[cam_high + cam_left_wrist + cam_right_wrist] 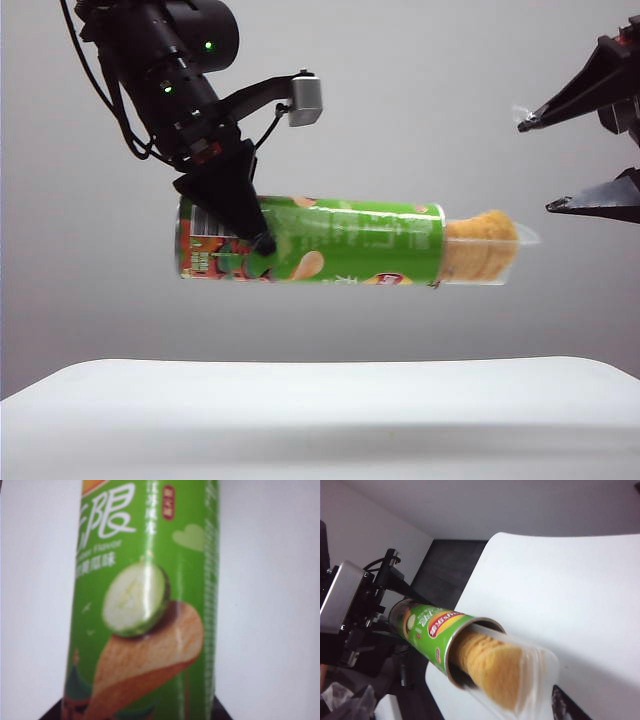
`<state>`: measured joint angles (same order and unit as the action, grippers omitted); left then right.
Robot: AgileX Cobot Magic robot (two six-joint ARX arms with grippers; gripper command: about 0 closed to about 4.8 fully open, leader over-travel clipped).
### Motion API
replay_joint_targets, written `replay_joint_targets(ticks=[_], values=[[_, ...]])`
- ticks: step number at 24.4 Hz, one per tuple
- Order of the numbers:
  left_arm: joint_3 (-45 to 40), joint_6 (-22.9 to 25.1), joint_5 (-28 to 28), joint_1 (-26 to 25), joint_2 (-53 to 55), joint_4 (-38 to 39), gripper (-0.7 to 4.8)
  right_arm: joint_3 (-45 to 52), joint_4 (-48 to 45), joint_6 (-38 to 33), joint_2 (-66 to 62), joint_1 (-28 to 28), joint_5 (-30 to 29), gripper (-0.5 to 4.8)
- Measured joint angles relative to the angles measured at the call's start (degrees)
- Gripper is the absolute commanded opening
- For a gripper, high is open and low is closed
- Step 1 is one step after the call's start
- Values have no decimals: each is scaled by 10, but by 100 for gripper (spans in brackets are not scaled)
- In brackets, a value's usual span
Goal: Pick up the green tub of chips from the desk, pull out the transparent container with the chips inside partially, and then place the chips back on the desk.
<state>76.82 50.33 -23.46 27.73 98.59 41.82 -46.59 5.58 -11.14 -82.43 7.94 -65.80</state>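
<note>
The green tub of chips (330,240) hangs level above the white desk (320,410). My left gripper (245,232) is shut on it near its orange-red end. In the left wrist view the tub (145,605) runs up the middle of the picture, with dark fingers (222,711) at the bottom edge. The transparent container (512,250) sticks partly out of the tub's open end, showing the chips (478,248). My right gripper (540,165) stands open just beyond and above that end, touching nothing. The right wrist view looks at the tub's mouth (427,627), the chips (490,665) and the container (542,667).
A plain grey wall (400,100) stands behind the desk. In the right wrist view the desk (560,590) ends at a rounded corner, with dark floor (445,565) beyond it. The left arm's cables (110,90) hang at the upper left.
</note>
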Motion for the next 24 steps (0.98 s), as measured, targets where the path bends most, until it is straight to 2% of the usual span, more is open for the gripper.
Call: replay_joint_targets(ticks=[3, 5, 7, 11, 13, 16, 19, 24], values=[[-1, 0, 0, -16, 0, 7, 239, 0, 31, 31, 15, -1, 35, 358], [-1, -1, 0, -27, 0, 8, 239, 0, 77, 76, 34, -9, 88, 312], [-1, -1, 0, -46, 0, 14, 241, 0, 173, 157, 82, -45, 193, 310], [-1, -1, -1, -49, 0, 17, 241, 0, 200, 176, 122, -107, 261, 303], [-1, -1, -4, -49, 0, 17, 241, 0, 198, 180, 149, -161, 323, 305], [-1, -1, -4, -49, 0, 17, 241, 0, 198, 181, 161, -200, 402, 306], [-2, -3, -13, -49, 0, 17, 241, 0, 177, 167, 164, -207, 424, 306], [-22, -7, -17, -49, 21, 12, 241, 0, 167, 147, 164, -207, 418, 306]])
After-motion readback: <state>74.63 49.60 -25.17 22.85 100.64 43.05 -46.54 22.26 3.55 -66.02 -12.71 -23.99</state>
